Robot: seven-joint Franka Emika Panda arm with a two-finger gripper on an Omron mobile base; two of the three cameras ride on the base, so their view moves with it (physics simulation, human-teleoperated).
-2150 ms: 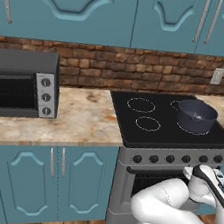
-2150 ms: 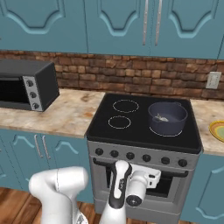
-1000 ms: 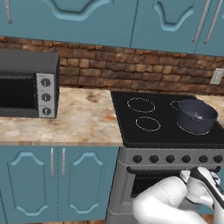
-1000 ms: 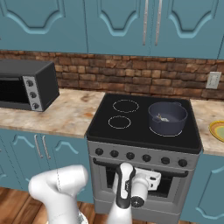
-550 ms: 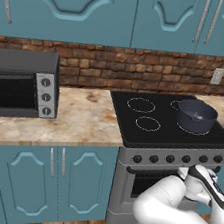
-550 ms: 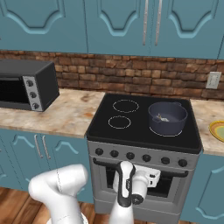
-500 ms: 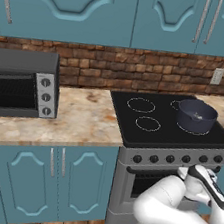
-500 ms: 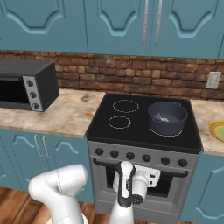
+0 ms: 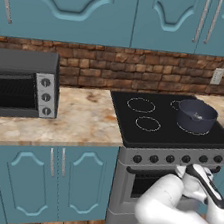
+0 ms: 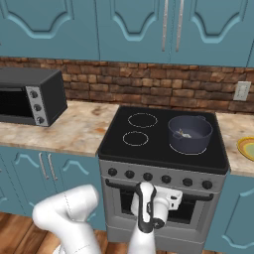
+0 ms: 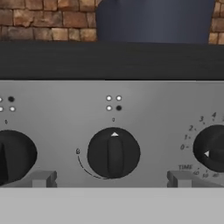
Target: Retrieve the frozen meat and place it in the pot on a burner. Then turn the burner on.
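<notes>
Toaster oven [image 9: 19, 85] sits far left of the hand; gripper [image 11: 112, 186] hangs at the stove's [image 10: 163, 149] knob [image 11: 113, 152], fingers wide apart, holding nothing. Up beyond it, the pot [image 10: 189, 134] rests on a burner with a small pale piece inside.

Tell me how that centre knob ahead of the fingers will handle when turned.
The knob looks like rigid plastic, so it should turn, not flex. Its smooth round rim may slip; the raised centre bar probably gives better purchase. The fingers stand wide open, flanking it.
</notes>
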